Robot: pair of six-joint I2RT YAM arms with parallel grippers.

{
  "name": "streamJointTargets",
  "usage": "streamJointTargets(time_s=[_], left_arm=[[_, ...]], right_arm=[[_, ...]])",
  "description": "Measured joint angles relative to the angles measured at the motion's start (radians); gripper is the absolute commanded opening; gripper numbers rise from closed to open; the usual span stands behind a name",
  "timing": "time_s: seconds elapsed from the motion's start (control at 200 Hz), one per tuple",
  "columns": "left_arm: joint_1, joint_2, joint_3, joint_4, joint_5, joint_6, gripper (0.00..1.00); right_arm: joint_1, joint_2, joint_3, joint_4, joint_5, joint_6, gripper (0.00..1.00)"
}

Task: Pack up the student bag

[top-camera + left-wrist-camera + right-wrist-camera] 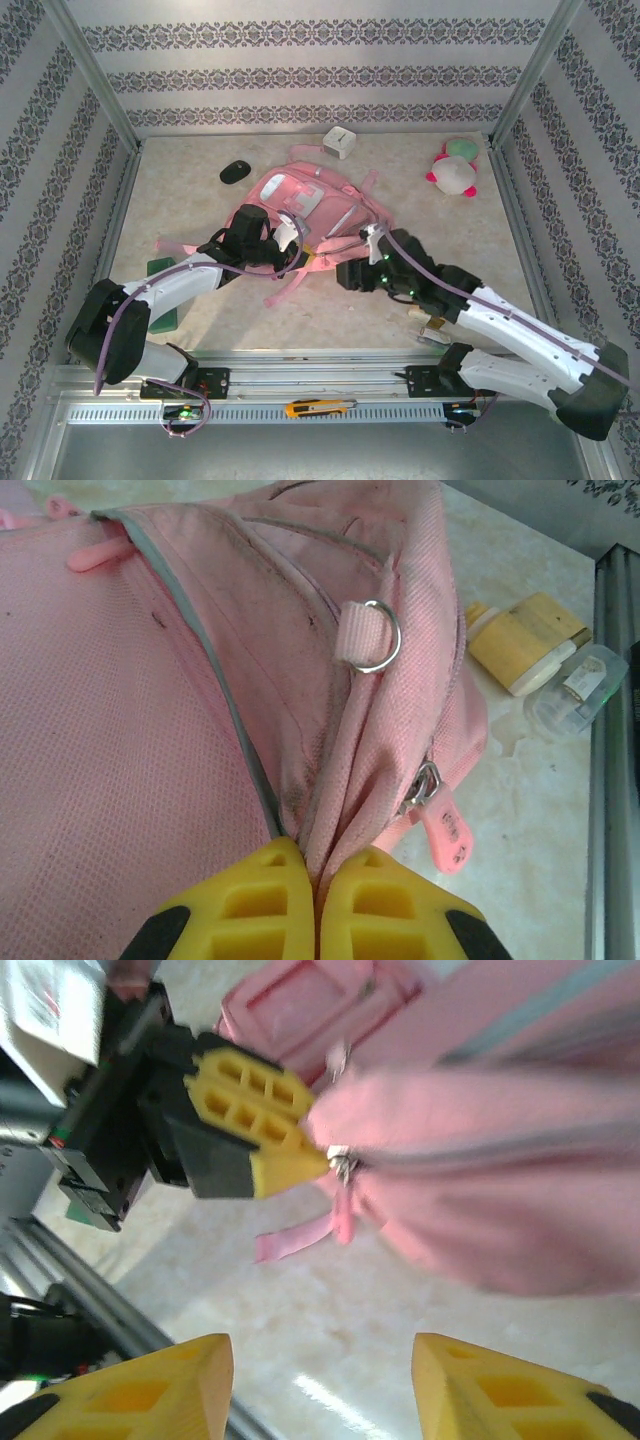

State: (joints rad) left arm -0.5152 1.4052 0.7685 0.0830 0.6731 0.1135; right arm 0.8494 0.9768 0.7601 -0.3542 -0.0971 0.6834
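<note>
**Me:** While my left claw [318, 865] is pinched tight on a fold of the student bag [130, 730] right at the zip seam, my right claw [325, 1380] hangs part-open with nothing in it, just short of the pink zip pull [343, 1215].

**Spotter:** So you're opening it up?

**Me:** That's my read. One claw anchors the fabric. The other has to close on that tab, which dangles just beside the left claw's tips, then draw it along the seam. It's thin and easy to miss.

**Spotter:** Anything in the way?

**Me:** A yellow bottle [520, 640] lies on the bench [520, 780] past the bag's corner, ahead of the left claw. A plush toy [455, 170], black mouse [235, 172] and white cube [340, 142] sit well beyond both claws, unpacked. A loose strap [285, 290] trails near the left claw.
</note>
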Motion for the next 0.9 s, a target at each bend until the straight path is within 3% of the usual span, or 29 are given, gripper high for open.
streamJointTargets(time_s=[0.27,0.49,0.899], left_arm=[[0.0,0.0,0.0,0.0,0.009,-0.022,0.0],[0.0,0.0,0.0,0.0,0.012,-0.024,0.0],[0.0,0.0,0.0,-0.001,0.018,-0.025,0.0]], right_arm=[[0.019,0.143,-0.085,0.269,0.006,0.284,0.49],[0.016,0.215,-0.102,0.397,0.005,0.352,0.48],[0.004,0.264,-0.103,0.45,0.018,0.388,0.48]])
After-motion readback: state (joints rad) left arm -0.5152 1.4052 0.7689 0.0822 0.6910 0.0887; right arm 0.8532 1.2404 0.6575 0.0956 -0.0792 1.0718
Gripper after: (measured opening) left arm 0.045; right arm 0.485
